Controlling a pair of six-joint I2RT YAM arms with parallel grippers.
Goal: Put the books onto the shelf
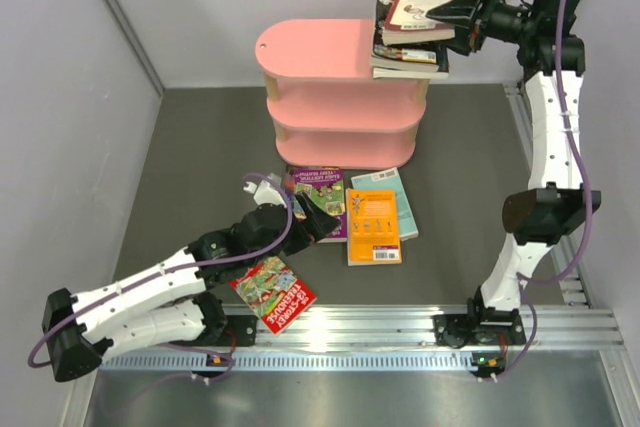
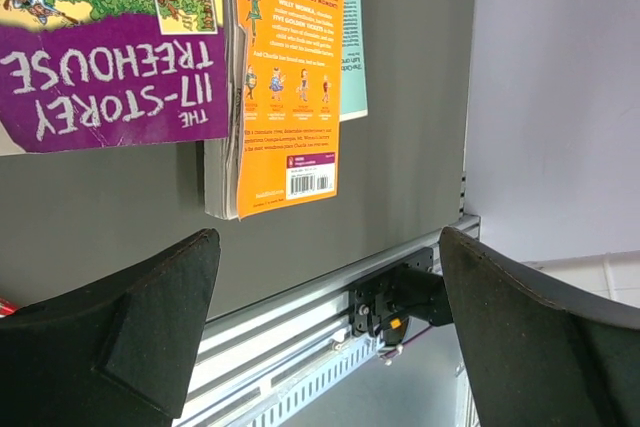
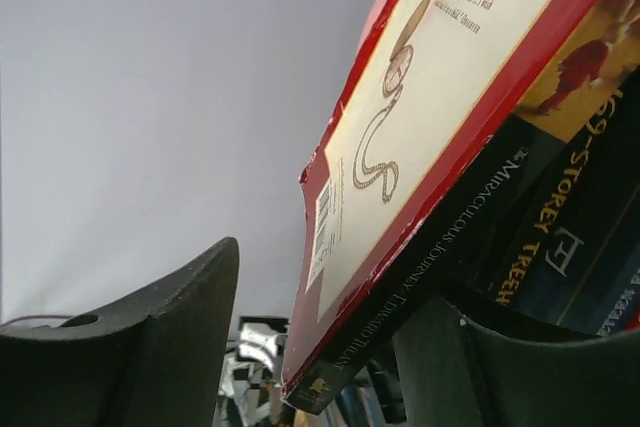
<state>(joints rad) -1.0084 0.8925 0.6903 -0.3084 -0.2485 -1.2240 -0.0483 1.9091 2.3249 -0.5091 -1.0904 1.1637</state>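
The pink shelf [image 1: 320, 52] stands at the back of the table. A stack of books [image 1: 410, 59] lies on the right end of its top board, with a maroon-and-cream book [image 1: 418, 9] [image 3: 450, 97] uppermost and tilted. My right gripper [image 1: 450, 15] [image 3: 330, 347] is open around that book's edge, with a gap at one finger. On the table lie a purple-green book [image 1: 322, 187] [image 2: 110, 77], an orange book [image 1: 373, 227] [image 2: 285, 77], a teal book [image 1: 400, 197] [image 2: 350, 37] and a red Treehouse book [image 1: 273, 293]. My left gripper [image 1: 315, 219] [image 2: 330, 317] hangs open and empty over the purple-green book's near edge.
A dark Treehouse book [image 3: 560, 217] sits under the maroon one in the stack. An aluminium rail [image 1: 400, 322] with both arm bases runs along the near edge. White walls close in on the left, back and right.
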